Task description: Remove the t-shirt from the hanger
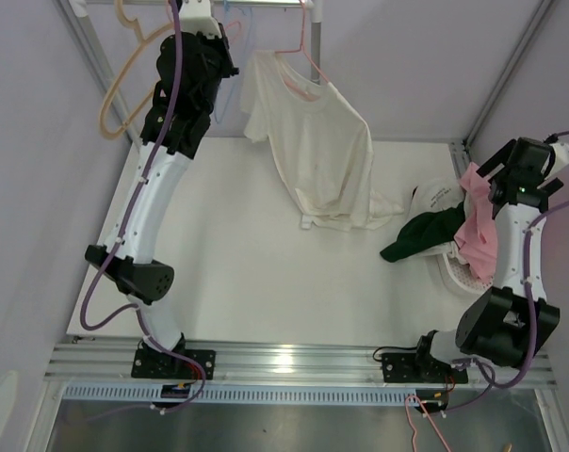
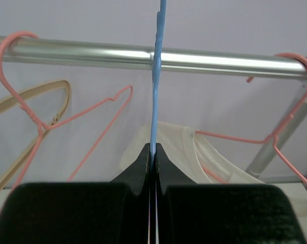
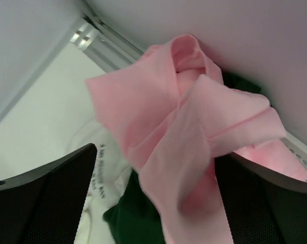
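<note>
Looking from above, I see the white t-shirt (image 1: 317,151) on its pink hanger (image 1: 301,85), far centre, hem reaching the worktop (image 1: 237,264). Left wrist: my left fingers (image 2: 138,168) pinch a blue hanger (image 2: 154,101). Right wrist: my right fingers (image 3: 47,198) are spread either side of a pink garment (image 3: 194,132).

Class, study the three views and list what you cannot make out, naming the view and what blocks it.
Top view: the left arm hides the left tool at the rail.
Left wrist view: the top edge cuts off the blue hanger; the shut tool covers most of the white t-shirt.
Right wrist view: the pink garment fills the open right tool, hiding much beneath.
</note>
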